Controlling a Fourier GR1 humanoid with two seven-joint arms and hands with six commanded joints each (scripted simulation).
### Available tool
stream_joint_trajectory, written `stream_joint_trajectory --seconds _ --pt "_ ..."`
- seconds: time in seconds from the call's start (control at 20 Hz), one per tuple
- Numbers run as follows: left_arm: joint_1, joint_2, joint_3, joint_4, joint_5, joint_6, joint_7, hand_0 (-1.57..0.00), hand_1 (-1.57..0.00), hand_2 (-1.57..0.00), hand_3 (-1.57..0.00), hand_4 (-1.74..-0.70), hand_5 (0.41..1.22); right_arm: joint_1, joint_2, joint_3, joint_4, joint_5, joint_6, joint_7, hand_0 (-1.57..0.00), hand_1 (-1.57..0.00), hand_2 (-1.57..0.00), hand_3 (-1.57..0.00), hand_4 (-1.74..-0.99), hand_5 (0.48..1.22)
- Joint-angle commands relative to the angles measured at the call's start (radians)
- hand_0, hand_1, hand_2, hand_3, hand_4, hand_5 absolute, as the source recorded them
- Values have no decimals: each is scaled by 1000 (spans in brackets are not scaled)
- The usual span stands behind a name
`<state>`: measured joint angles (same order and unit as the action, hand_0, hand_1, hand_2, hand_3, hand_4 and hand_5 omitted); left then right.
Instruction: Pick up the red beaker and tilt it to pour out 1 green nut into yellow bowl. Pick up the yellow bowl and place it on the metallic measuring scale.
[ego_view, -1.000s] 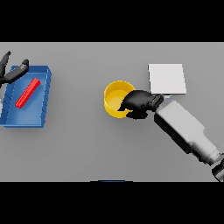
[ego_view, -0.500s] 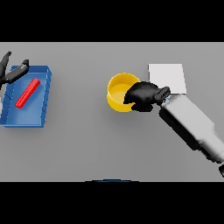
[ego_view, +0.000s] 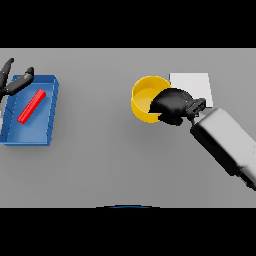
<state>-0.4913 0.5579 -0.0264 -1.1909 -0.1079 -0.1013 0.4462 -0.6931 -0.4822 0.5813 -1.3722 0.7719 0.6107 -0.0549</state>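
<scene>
My right hand is curled round the right rim of the yellow bowl and holds it just left of the metallic measuring scale, a pale square plate. The hand covers the bowl's right side and the scale's lower left corner. Whether the bowl touches the table cannot be told. The red beaker lies on its side inside the blue tray at the far left. No green nut is visible. My left hand shows at the left edge, above the tray's far corner, fingers spread.
The blue tray sits at the table's left side with raised walls. My right forearm runs from the lower right toward the bowl.
My right hand has carried the yellow bowl up and to the right, closer to the scale. The left hand and the beaker have not moved.
</scene>
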Motion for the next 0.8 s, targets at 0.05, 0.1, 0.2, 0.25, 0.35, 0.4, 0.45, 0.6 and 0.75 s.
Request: stream_joint_trajectory --seconds 0.05,0.1,0.2,0.25,0.35,0.4,0.45,0.6,0.75 --pt "5 -7 2 -11 13 -4 19 1 1 1 1 -820 717 -18 -27 -29 18 2 -28 -3 -1545 -1569 -1487 -1183 -1740 1220" --pt "8 -8 4 -13 16 -1 30 1 1 1 1 -826 723 -24 -38 -43 32 1 -49 -14 -1550 -1570 -1504 -1174 -1741 1220" --pt "0 -15 -4 -16 8 5 41 1 1 1 1 -834 733 -27 -66 -64 67 8 -94 -34 -1558 -1570 -1528 -1159 -1741 1221" --pt "-14 -10 2 -6 9 3 55 1 1 1 1 -837 737 -41 -66 -75 92 11 -114 -25 -1560 -1570 -1533 -1156 -1741 1221" --pt "-5 -11 -1 -11 10 1 55 1 1 1 1 -844 739 -60 -77 -87 142 18 -138 -33 -1564 -1571 -1542 -1153 -1741 1221" --pt "-6 -7 1 -18 10 2 57 1 1 1 1 -849 746 -63 -81 -93 169 20 -154 -40 -1565 -1571 -1548 -1154 -1741 1221" --pt "3 -8 0 -21 10 2 54 1 1 1 1 -851 754 -68 -80 -104 201 19 -172 -42 -1567 -1571 -1553 -1155 -1741 1221" --pt "14 -4 5 -37 12 9 77 1 1 1 1 -853 761 -88 -86 -127 291 20 -210 -47 -1569 -1571 -1551 -1154 -1741 1221" --pt "25 -1 7 -66 18 11 98 1 1 1 1 -862 773 -110 -74 -139 406 28 -258 -64 -1570 -1571 -1517 -1170 -1741 1221"
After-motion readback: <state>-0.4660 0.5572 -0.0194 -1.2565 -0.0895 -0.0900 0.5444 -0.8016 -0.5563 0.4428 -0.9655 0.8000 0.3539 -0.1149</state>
